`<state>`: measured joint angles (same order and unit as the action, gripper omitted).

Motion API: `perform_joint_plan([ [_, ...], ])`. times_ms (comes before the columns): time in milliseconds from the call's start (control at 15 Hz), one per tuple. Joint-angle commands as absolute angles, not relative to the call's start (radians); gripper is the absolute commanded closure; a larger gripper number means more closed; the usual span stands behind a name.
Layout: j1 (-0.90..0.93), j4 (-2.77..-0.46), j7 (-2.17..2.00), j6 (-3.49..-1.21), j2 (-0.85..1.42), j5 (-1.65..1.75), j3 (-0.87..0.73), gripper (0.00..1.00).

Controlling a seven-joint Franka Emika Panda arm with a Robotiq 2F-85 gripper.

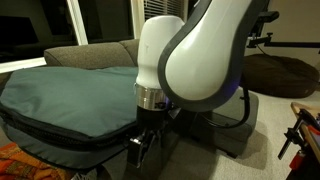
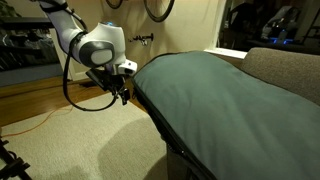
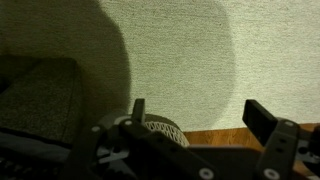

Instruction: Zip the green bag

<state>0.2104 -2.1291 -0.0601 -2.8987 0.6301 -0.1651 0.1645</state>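
The green bag (image 1: 70,95) is a big padded teal bag lying flat on the grey sofa (image 1: 90,52). A dark zipper band (image 1: 60,135) runs round its edge. The bag also shows in an exterior view (image 2: 220,100). My gripper (image 1: 140,148) hangs just beside the bag's rounded end, over the carpet, as an exterior view (image 2: 123,93) shows. In the wrist view the gripper (image 3: 200,115) is open with carpet and wooden floor between its fingers. The bag's edge (image 3: 40,100) lies in shadow at the left, apart from the fingers.
Beige carpet (image 2: 90,140) lies in front of the sofa (image 2: 285,70), with wooden floor (image 2: 30,100) and an orange cable (image 2: 40,125) beyond it. A brown beanbag (image 1: 280,72) sits behind the arm. A dark stand (image 1: 300,140) is at the frame edge.
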Motion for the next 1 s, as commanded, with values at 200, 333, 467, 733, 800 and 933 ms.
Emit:
perform_joint_plan([
  [200, 0.229, -2.099, -0.092, -2.943, 0.665, -0.133, 0.145, 0.00],
  [333, 0.214, -2.094, -0.085, -2.962, 0.669, -0.139, 0.149, 0.00],
  [467, 0.205, -2.093, -0.082, -2.992, 0.667, -0.141, 0.147, 0.00],
  [733, 0.199, -2.078, -0.076, -2.982, 0.669, -0.137, 0.147, 0.00],
  [800, 0.199, -2.074, -0.076, -2.981, 0.669, -0.137, 0.146, 0.00],
  [933, 0.199, -2.074, -0.076, -2.981, 0.669, -0.137, 0.147, 0.00],
])
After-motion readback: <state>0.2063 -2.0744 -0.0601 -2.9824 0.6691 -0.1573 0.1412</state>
